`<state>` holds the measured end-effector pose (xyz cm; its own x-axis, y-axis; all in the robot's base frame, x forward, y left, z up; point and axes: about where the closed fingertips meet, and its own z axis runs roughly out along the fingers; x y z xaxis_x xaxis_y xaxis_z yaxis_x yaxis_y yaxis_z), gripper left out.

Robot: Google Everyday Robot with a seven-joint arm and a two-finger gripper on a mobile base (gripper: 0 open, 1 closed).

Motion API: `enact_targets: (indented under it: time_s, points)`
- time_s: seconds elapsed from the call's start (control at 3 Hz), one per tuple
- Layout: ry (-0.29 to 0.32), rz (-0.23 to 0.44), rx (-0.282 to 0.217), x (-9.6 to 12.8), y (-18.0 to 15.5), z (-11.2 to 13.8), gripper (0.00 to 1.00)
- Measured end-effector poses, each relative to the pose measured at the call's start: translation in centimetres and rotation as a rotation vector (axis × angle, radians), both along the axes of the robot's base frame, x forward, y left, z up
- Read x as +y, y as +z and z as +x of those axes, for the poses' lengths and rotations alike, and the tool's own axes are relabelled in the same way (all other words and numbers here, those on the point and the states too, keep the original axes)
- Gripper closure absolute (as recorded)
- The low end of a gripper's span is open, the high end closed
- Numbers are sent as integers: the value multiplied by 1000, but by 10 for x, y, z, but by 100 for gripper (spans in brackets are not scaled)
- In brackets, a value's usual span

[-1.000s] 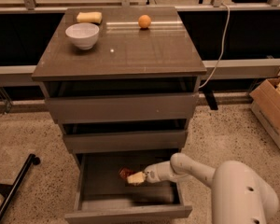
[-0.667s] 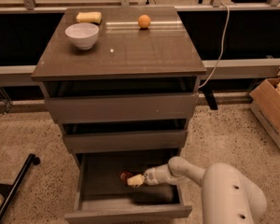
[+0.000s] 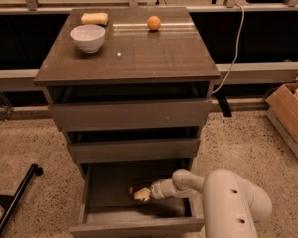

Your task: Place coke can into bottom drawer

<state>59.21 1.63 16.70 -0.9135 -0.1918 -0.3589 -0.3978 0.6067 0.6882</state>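
The withdrawal is left, I judge, and perhaps the release before it. The pale two-finger gripper (image 3: 142,195) sits low inside the open grey flat-fronted bottom drawer (image 3: 97,192). The small red coke can (image 3: 133,189) shows at its ten o'clock tip, but I cannot tell whether it is gripped. Next it should let go, if it has not already, then withdraw toward three o'clock.

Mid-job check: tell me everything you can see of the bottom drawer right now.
The bottom drawer is the lowest one in the cabinet and stands pulled open. It is a wide, shallow grey-brown box with a flat front, no visible handle, low side walls and a plain dark grey floor. The gripper is inside it, entering from the right, near the middle of the floor. The coke can shows red at its tip. I cannot tell whether the can touches the floor.
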Motion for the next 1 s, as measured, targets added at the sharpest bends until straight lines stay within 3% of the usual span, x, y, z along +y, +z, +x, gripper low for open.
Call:
enact_targets:
  time_s: [0.33, 1.0]
  points:
    - [-37, -52, 10, 2, -8, -8, 5]
    - [-40, -55, 10, 3, -10, -9, 0]
